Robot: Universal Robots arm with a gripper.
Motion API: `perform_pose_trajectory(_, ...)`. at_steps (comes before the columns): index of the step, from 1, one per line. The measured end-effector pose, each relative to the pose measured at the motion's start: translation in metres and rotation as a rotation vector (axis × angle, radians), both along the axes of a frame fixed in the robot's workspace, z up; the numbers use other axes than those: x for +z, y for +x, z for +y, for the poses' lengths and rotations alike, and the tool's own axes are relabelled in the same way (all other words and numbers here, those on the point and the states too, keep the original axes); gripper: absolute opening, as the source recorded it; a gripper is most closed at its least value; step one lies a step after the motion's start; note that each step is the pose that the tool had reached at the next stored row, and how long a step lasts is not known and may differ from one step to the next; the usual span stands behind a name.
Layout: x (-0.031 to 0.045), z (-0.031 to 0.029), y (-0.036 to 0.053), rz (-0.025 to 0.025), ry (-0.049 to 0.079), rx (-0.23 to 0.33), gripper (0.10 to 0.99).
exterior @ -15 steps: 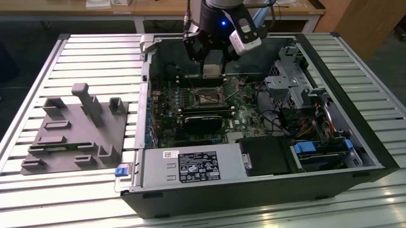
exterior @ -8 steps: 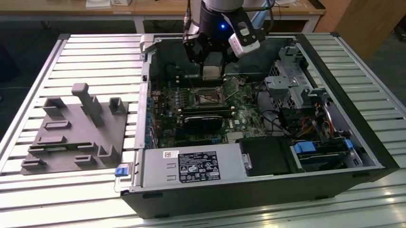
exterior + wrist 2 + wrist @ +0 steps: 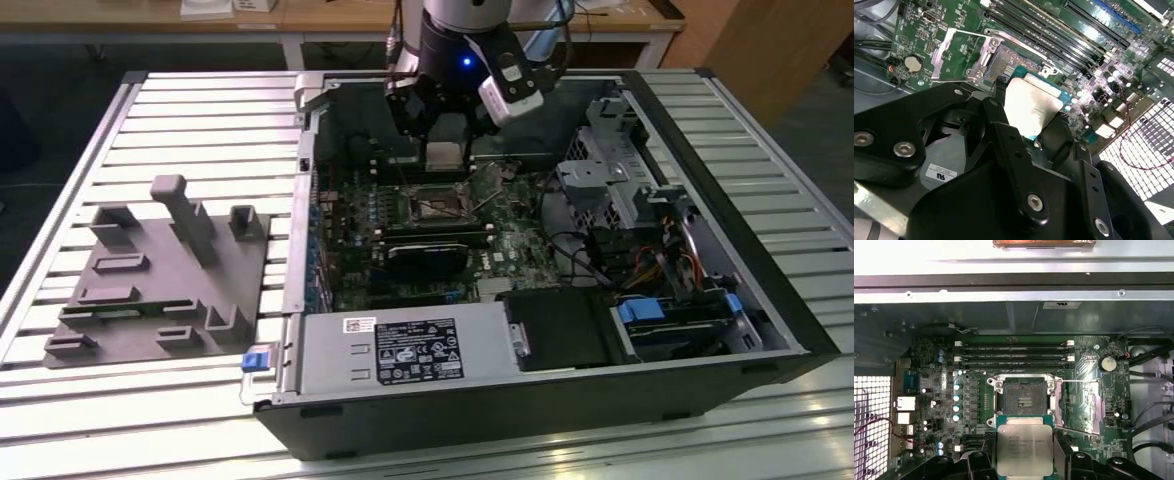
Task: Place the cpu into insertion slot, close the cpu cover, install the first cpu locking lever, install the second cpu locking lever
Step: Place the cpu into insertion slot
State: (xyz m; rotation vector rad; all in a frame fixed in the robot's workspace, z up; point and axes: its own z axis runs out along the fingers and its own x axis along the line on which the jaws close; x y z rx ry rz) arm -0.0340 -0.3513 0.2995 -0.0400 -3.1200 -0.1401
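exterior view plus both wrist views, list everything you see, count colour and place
cpu: one, silvery-beige, in the gripper, near the slot
insertion slot: one, dark centre, silvery rim, on the motherboard, empty
cpu cover: one, silvery frame, swung open beside the slot
motherboard: one, green, inside the case
computer case: one, black, open, on the table
fixture block: one, grey, on the table, exterior view's left
table: one, silvery slats
gripper: one, black, shut on the cpu

Exterior view high; both wrist views close over motherboard point(image 3: 1085, 356)
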Motion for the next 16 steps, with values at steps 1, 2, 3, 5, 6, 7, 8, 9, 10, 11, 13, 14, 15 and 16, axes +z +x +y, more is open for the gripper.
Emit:
perform_pose_trajectory(1, -0.0010, 0.0005, 0.0000, 0.0000, 0.000, 0.000, 0.541)
perform_pose_trajectory(2, -0.0021, 0.0010, 0.0000, 0.0000, 0.000, 0.000, 0.541)
perform_pose_trajectory(3, -0.0032, 0.0017, 0.0000, 0.0001, 0.000, 0.000, 0.541)
perform_pose_trajectory(5, -0.0054, 0.0030, 0.0000, 0.0001, 0.000, 0.000, 0.541)
perform_pose_trajectory(6, -0.0065, 0.0036, 0.0000, 0.0000, 0.000, 0.000, 0.541)
perform_pose_trajectory(7, -0.0075, 0.0043, 0.0000, 0.0000, 0.000, 0.000, 0.541)
perform_pose_trajectory(8, -0.0087, 0.0050, 0.0000, 0.0000, 0.000, 0.000, 0.541)
perform_pose_trajectory(9, -0.0098, 0.0057, 0.0000, 0.0000, 0.000, 0.000, 0.541)
perform_pose_trajectory(10, -0.0109, 0.0064, 0.0000, 0.0000, 0.000, 0.000, 0.541)
perform_pose_trajectory(11, -0.0119, 0.0070, 0.0000, 0.0001, 0.000, 0.000, 0.541)
perform_pose_trajectory(13, -0.0139, 0.0082, 0.0000, 0.0000, 0.000, 0.000, 0.541)
perform_pose_trajectory(14, -0.0148, 0.0088, 0.0000, 0.0001, 0.000, 0.000, 0.541)
perform_pose_trajectory(15, -0.0158, 0.0094, 0.0000, 0.0001, 0.000, 0.000, 0.541)
perform_pose_trajectory(16, -0.0166, 0.0099, 0.0000, 0.0000, 0.000, 0.000, 0.541)
